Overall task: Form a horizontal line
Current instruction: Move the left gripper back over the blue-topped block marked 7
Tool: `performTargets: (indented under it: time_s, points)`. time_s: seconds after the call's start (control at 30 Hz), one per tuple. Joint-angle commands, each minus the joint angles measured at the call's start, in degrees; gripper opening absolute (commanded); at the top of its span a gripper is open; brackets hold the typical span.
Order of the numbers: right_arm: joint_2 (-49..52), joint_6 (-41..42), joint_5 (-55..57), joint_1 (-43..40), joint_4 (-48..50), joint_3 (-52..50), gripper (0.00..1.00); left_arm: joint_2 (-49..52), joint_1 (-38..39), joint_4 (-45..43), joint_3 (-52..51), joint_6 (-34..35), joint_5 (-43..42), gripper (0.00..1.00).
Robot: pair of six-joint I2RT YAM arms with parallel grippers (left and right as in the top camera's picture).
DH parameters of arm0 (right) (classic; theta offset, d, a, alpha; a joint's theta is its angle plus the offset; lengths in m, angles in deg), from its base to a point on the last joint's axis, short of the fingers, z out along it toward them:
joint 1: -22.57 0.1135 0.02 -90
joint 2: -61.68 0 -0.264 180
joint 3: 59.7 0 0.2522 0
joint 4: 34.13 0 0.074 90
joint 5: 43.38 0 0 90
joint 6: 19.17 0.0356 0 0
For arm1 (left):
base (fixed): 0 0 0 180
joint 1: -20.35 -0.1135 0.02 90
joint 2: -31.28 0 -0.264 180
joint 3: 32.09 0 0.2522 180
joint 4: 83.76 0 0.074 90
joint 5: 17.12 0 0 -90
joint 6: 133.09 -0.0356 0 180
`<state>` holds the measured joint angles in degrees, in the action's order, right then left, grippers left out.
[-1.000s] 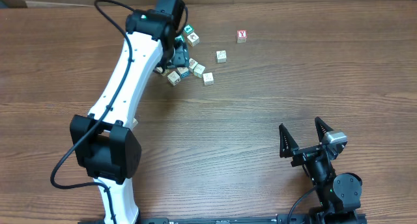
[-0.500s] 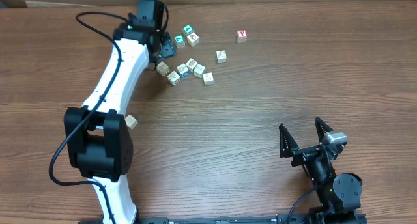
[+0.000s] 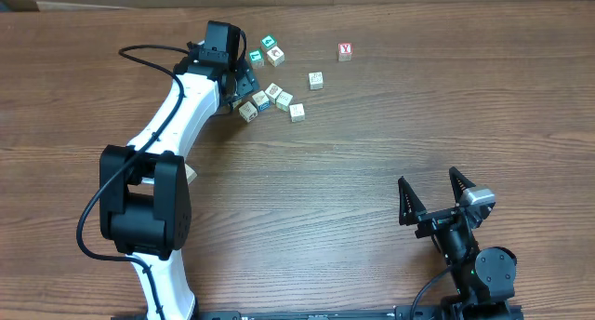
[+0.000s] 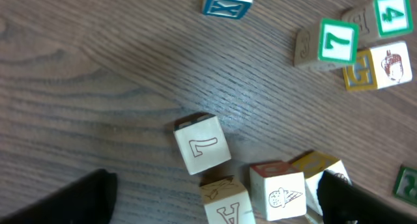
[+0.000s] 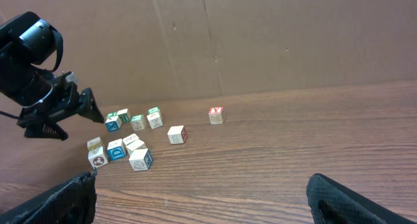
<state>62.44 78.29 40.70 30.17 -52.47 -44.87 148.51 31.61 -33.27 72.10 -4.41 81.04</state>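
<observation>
Left hand (image 3: 242, 79) has shifted slightly back toward the cubes since half a second ago. Its fingers are spread wide, gripping nothing. Nearest, in the wrist view, a red-trimmed cube (image 4: 278, 193) sits just beside an "A" cube (image 4: 227, 203) between the fingertips. The horizontal line (image 3: 261, 100) lies just beside this hand on the worktop (image 3: 390, 125), a short row set aslant. Farther out, the red Y cube (image 3: 345, 50) sits alone. Right hand (image 3: 428, 178), well apart, is open and empty.
</observation>
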Motion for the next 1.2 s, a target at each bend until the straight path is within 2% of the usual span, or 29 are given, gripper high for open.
performTargets:
  time_s: [0.0, 0.23, 0.33, 0.37, 0.63, 1.17]
  points:
    - [-0.31, 0.15, 0.44, -0.22, 0.2, -0.59, 1.0, -0.33, -0.04, -0.72, -0.39, -0.33, -0.28, 1.0]
    - [-0.31, 0.15, 0.44, -0.22, 0.2, -0.59, 1.0, -0.33, -0.04, -1.03, -0.39, -1.44, -0.31, 1.0]
    - [-0.31, 0.15, 0.44, -0.22, 0.2, -0.59, 1.0, -0.33, -0.04, -0.96, -0.39, -1.31, -0.31, 0.8]
    - [-0.31, 0.15, 0.44, -0.22, 0.2, -0.59, 1.0, -0.33, -0.04, -0.9, -0.39, -0.83, -0.28, 0.77]
    - [-0.31, 0.15, 0.44, -0.22, 0.2, -0.59, 1.0, -0.31, 0.0, -0.57, -0.39, 4.2, -0.26, 0.74]
    - [-0.31, 0.15, 0.44, -0.22, 0.2, -0.59, 1.0, 4.44, -0.39, -3.23, -0.39, 4.2, -0.2, 0.7]
